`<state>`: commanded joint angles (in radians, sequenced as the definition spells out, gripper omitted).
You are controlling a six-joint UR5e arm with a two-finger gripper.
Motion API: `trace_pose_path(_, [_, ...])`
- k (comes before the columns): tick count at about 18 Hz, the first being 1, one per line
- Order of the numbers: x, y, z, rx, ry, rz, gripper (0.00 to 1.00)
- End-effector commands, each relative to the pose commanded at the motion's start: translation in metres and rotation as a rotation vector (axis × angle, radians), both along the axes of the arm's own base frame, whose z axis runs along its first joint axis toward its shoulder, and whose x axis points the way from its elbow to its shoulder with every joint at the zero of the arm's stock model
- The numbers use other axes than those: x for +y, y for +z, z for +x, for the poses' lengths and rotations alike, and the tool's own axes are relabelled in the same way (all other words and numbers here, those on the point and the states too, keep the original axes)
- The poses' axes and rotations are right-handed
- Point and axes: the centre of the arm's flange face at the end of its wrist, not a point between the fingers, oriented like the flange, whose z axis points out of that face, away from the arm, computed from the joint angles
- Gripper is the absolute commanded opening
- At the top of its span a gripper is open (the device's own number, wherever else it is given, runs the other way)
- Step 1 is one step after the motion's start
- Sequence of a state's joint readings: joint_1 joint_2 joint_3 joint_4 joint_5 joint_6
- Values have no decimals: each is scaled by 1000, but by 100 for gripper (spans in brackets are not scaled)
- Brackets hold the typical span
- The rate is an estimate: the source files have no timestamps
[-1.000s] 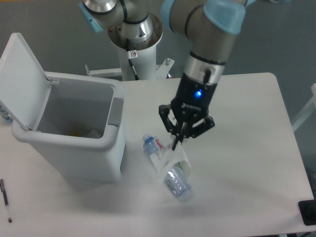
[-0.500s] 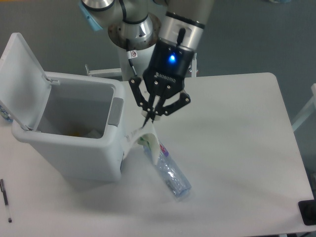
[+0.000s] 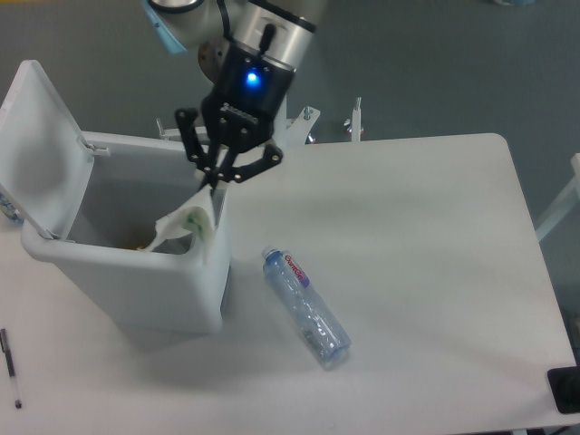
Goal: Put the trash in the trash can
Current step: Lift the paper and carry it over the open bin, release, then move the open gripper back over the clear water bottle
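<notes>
My gripper point(image 3: 213, 184) is shut on the crumpled white paper slip point(image 3: 188, 224), which hangs from the fingertips over the right rim of the trash can point(image 3: 136, 281). The can is a pale grey-white bin at the left of the table, with its lid point(image 3: 38, 136) swung open to the left. The clear plastic water bottle point(image 3: 306, 304) with a blue cap and red-blue label lies on its side on the table, right of the can and apart from my gripper.
A thin black pen point(image 3: 10, 366) lies at the table's front left. A dark object point(image 3: 565, 390) sits at the front right corner. The robot's base point(image 3: 249, 91) stands behind the can.
My gripper has lifted the paper slip off the bottle and carried it up and left, from the middle of the table to the can's right rim. The bottle stays on the table.
</notes>
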<state>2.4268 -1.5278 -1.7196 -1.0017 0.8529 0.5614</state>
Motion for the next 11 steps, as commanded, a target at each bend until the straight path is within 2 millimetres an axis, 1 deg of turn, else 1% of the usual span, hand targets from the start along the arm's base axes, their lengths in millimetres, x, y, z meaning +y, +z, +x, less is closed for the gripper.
trace_pose_path(1, [0,-1,-1,0,1,-2,16])
trace_pose_path(2, [1,-2,0,-1,-2,-4,22])
trace_pose_path(3, [2,-5,-1,-4,-2,-6,32])
trace_pose_path(5, [2,-9,-2,-9,-1,-12,41])
trace_pose_path(8, [2,-9,-2,-9,-1,-12,60])
trace_pose_path(9, [3,-9,-3,-8,-1,-13,61])
trace_pose_path(10, [3,-9,-3,-9,-1,-12,64])
trace_pose_path(11, [2,-9,-2,-7,-1,-12,65])
